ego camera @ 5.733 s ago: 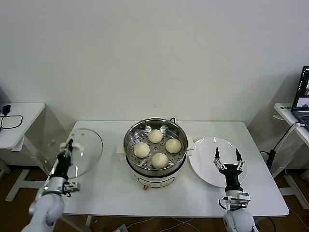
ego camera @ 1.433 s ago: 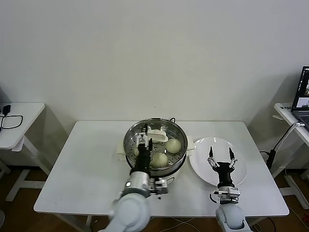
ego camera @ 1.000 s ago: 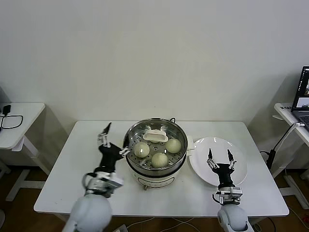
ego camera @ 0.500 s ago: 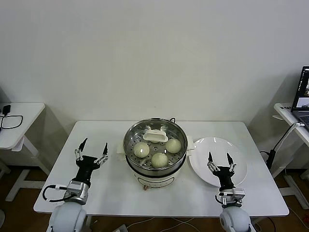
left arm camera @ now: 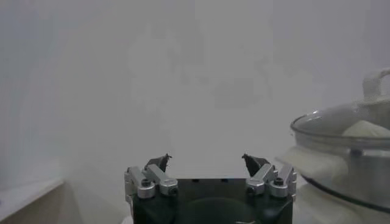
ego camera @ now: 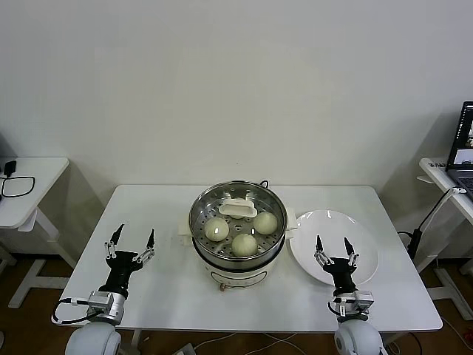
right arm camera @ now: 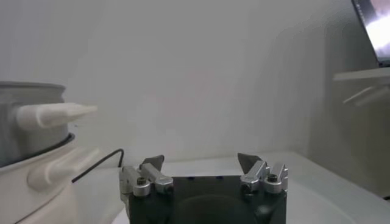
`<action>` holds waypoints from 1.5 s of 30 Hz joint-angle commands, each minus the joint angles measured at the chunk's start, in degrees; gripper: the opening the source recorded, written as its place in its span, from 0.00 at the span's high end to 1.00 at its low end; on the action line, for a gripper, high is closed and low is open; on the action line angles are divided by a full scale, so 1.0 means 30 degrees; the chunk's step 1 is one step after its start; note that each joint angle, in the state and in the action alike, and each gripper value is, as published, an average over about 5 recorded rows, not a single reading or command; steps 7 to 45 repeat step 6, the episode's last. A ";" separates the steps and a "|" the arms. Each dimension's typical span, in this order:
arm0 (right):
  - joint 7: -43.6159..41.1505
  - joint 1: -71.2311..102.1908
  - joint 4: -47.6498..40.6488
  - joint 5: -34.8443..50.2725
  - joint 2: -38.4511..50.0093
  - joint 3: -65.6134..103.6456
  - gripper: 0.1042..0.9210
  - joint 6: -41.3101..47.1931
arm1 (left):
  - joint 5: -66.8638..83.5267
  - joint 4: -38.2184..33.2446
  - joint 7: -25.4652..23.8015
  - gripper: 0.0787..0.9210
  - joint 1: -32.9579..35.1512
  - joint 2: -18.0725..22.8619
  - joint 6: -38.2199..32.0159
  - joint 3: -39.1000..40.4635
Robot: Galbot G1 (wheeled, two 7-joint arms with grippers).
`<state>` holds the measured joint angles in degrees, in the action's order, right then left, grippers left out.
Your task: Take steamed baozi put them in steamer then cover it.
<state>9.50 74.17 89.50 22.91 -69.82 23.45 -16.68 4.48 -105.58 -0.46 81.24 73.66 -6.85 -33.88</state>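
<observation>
Meanwhile the steamer (ego camera: 238, 229), lid (ego camera: 238, 208) on over the baozi (ego camera: 244, 243), sat mid-table; left gripper (ego camera: 130, 242) and right gripper (ego camera: 332, 245) hovered near the front edge, fingers spread wide, empty.

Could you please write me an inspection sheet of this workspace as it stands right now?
Surface: white table, bare at the front.
Job's things: steamer at the table's middle, glass lid on it; three baozi show through the glass, a fourth cannot be made out under the lid's handle.
Clutter: white plate right of the steamer, nothing on it.
Grippers: left gripper open, left of the steamer, holding nothing; right gripper open over the plate's near edge, holding nothing.
Cables: black cord behind the steamer; black cable on the left side table.
Surroundings: plain wall; laptop on a desk at far right.
</observation>
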 commanded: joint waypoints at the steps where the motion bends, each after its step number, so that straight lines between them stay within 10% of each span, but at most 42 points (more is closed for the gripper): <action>1: 0.0063 0.0181 0.0188 -0.0063 -0.0053 -0.0088 0.12 0.0104 | 0.0237 0.0609 -0.0155 0.12 0.0301 -0.0115 -0.0739 -0.0300; 45: 0.0123 0.0298 0.0254 -0.0099 -0.0022 -0.0074 0.12 0.0087 | 0.0203 0.0575 -0.0162 0.12 0.0303 -0.0133 -0.0772 -0.0212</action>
